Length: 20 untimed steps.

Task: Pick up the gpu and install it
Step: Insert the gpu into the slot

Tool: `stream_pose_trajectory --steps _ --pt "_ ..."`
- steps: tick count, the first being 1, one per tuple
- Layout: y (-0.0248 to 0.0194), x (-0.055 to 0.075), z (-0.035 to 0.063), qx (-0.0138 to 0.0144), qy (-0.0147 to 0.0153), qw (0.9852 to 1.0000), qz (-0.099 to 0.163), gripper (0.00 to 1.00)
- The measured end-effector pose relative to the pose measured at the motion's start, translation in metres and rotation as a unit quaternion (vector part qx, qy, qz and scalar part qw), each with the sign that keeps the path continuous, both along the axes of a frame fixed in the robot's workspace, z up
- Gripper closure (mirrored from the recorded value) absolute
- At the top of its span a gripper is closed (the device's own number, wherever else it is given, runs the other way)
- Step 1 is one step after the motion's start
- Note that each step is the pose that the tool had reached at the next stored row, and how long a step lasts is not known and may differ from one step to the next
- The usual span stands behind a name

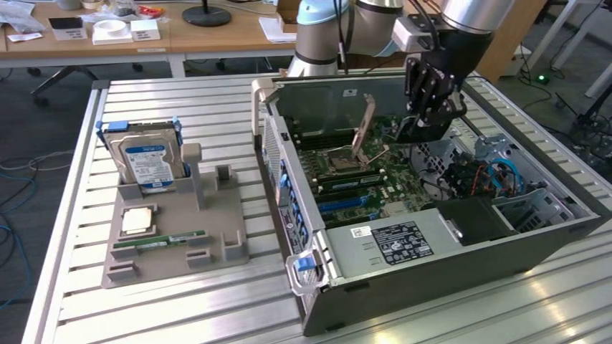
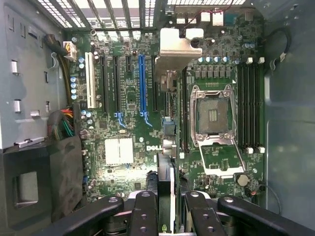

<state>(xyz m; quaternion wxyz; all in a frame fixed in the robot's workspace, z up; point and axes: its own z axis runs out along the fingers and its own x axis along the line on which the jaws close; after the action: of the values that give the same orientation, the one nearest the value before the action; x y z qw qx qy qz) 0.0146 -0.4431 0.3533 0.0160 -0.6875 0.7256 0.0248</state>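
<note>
**Desk:** "Which step does the shot catch?"

**Field:** "The install, card already in hand. The claw pinches the gpu on edge, its silver bracket at the far end. The card hangs over the area beside the CPU socket; it does not touch the board."

**Desk:** "What would seating it call for?"

**Field:** "Most likely squaring the card's lower edge over its slot, then a straight, even push down."
</note>
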Motion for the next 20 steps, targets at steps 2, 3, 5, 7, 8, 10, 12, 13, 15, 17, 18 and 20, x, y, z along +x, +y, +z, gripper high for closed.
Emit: stream_pose_trajectory --steps 2,3,5,7,8,10,12,13,15,17,18,20 --pt "0.0000 0.000 -0.0033 0.0000 0.0000 1.0000 0.000 0.74" --pt "0.0000 0.000 -0.0047 0.0000 0.0000 1.0000 0.000 0.74" --pt "0.0000 -0.001 -0.0078 0.0000 0.0000 1.0000 0.000 0.74" --pt "0.0000 -0.001 -0.0112 -0.0001 0.0000 1.0000 0.000 0.74" --pt "0.0000 -0.001 -0.0129 0.0000 0.0000 1.0000 0.000 0.74" --pt "0.0000 -0.002 -0.0158 0.0000 0.0000 1.0000 0.000 0.74" --pt "0.0000 -0.002 -0.0187 0.0001 0.0000 1.0000 0.000 0.74" --pt "0.0000 -0.002 -0.0201 0.0000 -0.0001 1.0000 0.000 0.74" --pt "0.0000 -0.003 -0.0227 0.0000 0.0000 1.0000 0.000 0.74" --pt "0.0000 -0.004 -0.0253 0.0000 0.0000 1.0000 0.000 0.74" --pt "0.0000 -0.004 -0.0266 0.0000 0.0000 1.0000 0.000 0.74" --pt "0.0000 -0.004 -0.0293 0.0000 0.0000 1.0000 0.000 0.74"
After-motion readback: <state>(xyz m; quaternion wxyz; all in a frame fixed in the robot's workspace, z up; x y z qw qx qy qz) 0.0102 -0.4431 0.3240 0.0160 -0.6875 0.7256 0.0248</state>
